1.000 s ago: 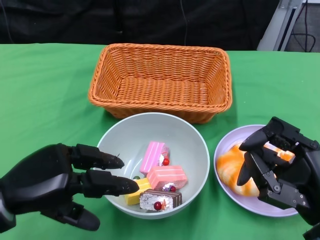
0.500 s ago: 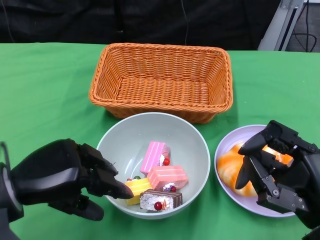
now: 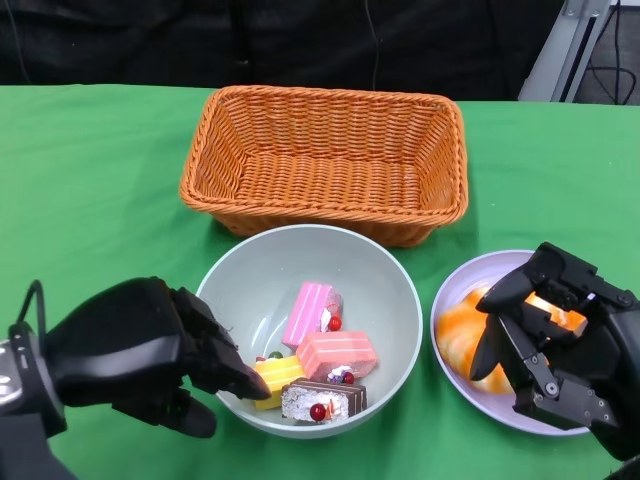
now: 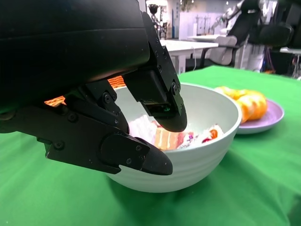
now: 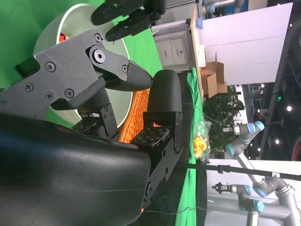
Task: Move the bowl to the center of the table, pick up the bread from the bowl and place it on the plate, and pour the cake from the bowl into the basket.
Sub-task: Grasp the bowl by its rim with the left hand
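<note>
At the bowl (image 3: pixel 395 290) rim, left robot hand (image 3: pixel 140 350) pinches.

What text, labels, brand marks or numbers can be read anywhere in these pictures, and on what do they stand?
None can be read.
The bowl, basket, plate, bread and cake pieces carry no writing.
The left hand and right hand show only screws and plain black shells, no brand mark.
Cardboard boxes in the room behind, seen from the right wrist, are too small and blurred to show any print.
</note>
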You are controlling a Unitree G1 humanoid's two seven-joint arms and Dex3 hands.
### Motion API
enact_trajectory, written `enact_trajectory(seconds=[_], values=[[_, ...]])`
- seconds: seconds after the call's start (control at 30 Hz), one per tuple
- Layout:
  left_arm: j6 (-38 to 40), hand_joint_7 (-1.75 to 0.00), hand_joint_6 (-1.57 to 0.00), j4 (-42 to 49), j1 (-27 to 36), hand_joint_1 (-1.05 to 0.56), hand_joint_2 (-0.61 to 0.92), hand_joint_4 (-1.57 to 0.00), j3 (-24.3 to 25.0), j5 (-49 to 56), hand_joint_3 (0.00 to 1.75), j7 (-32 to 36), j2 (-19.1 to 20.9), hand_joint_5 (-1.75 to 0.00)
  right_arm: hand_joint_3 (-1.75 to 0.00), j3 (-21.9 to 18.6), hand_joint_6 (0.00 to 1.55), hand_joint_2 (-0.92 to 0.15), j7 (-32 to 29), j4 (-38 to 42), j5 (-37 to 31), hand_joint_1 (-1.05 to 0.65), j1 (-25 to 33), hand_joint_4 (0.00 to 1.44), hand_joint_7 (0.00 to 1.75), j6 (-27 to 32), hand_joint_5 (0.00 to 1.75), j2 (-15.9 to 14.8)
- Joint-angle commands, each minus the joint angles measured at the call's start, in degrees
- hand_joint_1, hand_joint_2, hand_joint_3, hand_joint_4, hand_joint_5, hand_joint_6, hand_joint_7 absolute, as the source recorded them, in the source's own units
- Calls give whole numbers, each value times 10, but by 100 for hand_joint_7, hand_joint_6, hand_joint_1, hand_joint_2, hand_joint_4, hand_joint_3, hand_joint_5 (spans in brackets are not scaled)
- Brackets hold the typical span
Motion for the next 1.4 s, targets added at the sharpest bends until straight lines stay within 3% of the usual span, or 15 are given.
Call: enact_trajectory(seconds=[0.03, 0.43, 0.73, 1.03, 1.23, 1.3, 1.4], values=[[33, 0, -92, -32, 15, -53, 88, -96, -20, 8, 0, -18, 21, -2, -96, 1, 66, -60, -6, -13, 4, -14, 4, 70, 133, 0, 162, 1], [105, 0, -89, -67, 21, -58, 91, -91, -96, 35, 1, -13, 22, 0, -98, 1, 67, -59, -7, -14, 6, -14, 5, 70, 132, 0, 161, 3], [153, 0, -86, -94, 23, -61, 92, -88, -124, 53, 7, -7, 26, -1, -102, 5, 66, -57, -8, -15, 2, -12, 6, 71, 132, -7, 161, 4], [248, 0, -86, -199, 52, -58, 92, -85, -126, 32, 9, -92, 23, -1, -102, 9, 66, -58, -7, -8, 0, -10, 6, 70, 132, -15, 161, 5], [349, 0, -75, -271, 56, -60, 92, -75, -138, 21, 19, -226, 18, 0, -102, 11, 66, -56, -6, -6, -10, -12, 7, 70, 133, -28, 161, 2], [383, 0, -64, -283, 52, -59, 92, -68, -145, 10, 20, -276, 12, 0, -102, 12, 66, -56, -7, -7, -11, -12, 8, 70, 133, -29, 161, 1], [415, 0, -56, -279, 45, -60, 92, -61, -152, 11, 18, -306, 4, 0, -101, 12, 66, -57, -9, -11, -11, -11, 10, 70, 133, -27, 161, 1]])
